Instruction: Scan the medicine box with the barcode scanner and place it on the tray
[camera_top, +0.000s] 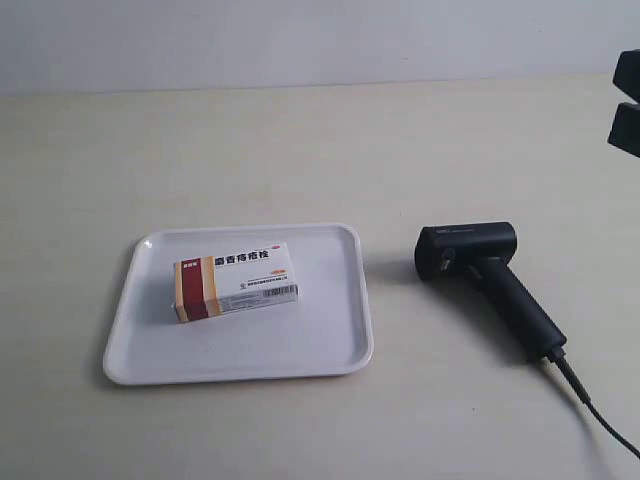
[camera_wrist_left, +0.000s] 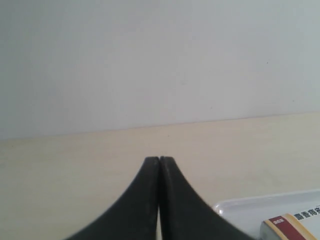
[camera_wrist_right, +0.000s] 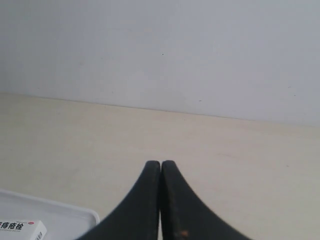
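Note:
The medicine box (camera_top: 236, 281), white with a dark red and orange band at its left end, lies flat inside the white tray (camera_top: 330, 340). To the tray's right the black barcode scanner (camera_top: 480, 270) lies on its side on the table, its cable trailing toward the lower right corner. A corner of the box (camera_wrist_left: 295, 225) and the tray rim (camera_wrist_left: 235, 205) show in the left wrist view beside my left gripper (camera_wrist_left: 159, 159), which is shut on nothing. My right gripper (camera_wrist_right: 161, 162) is shut and empty too, with the box (camera_wrist_right: 22, 230) and tray (camera_wrist_right: 75, 212) at its side.
The beige table (camera_top: 300, 150) runs back to a pale wall. A black piece of the arm at the exterior view's right (camera_top: 627, 100) pokes in at the upper right edge, well above the scanner.

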